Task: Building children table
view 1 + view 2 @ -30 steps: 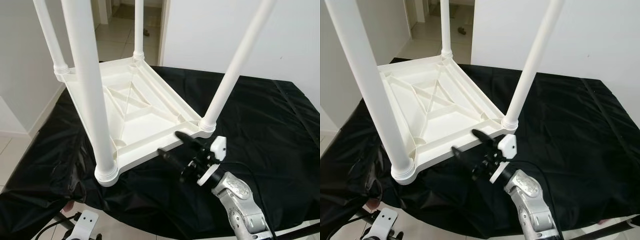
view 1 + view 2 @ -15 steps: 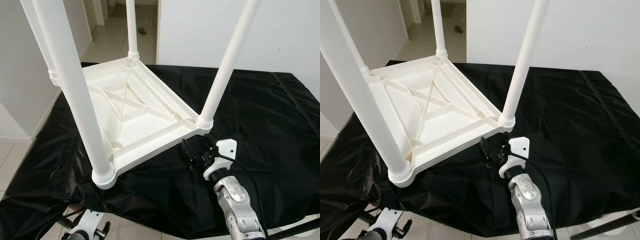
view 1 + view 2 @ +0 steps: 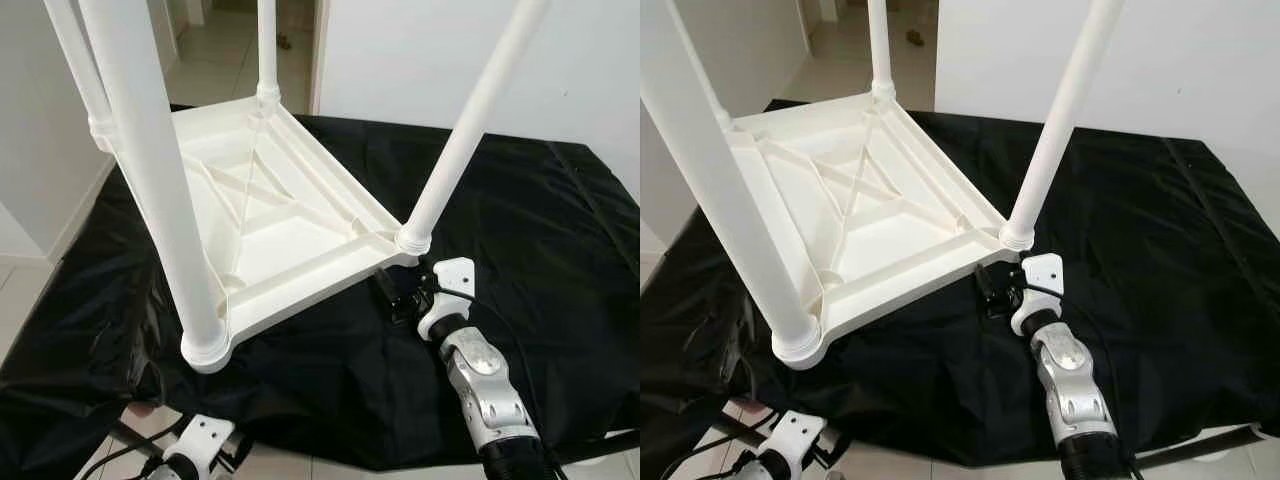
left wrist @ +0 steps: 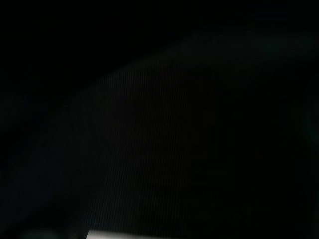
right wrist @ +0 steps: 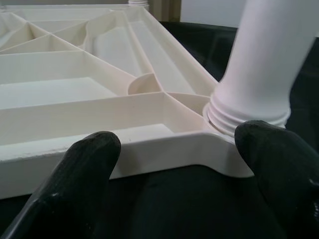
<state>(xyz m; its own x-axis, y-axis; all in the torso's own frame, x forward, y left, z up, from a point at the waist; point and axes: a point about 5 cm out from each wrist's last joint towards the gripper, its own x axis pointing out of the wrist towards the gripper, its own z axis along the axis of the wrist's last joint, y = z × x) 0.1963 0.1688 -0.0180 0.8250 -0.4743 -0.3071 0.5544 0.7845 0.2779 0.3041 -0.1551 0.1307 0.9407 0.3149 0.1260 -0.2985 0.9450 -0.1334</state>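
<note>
— Upturned white plastic children's table (image 3: pixel 270 215)?
— Lying legs-up on black plastic sheet (image 3: pixel 520 220).
— Right gripper (image 5: pixel 174 149)?
— Fingers spread apart, empty, close against near corner by white screwed-in leg (image 5: pixel 261 64).

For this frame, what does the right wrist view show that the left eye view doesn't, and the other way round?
The right wrist view shows, close up, the right gripper's two black fingers spread open just short of the tabletop's rim, beside the threaded collar of the near right leg. The left eye view shows the whole upturned white table with all four legs standing up on the black cloth, the silver right arm, and the left gripper low at the edge. Both show the ribbed underside and that corner leg.
</note>
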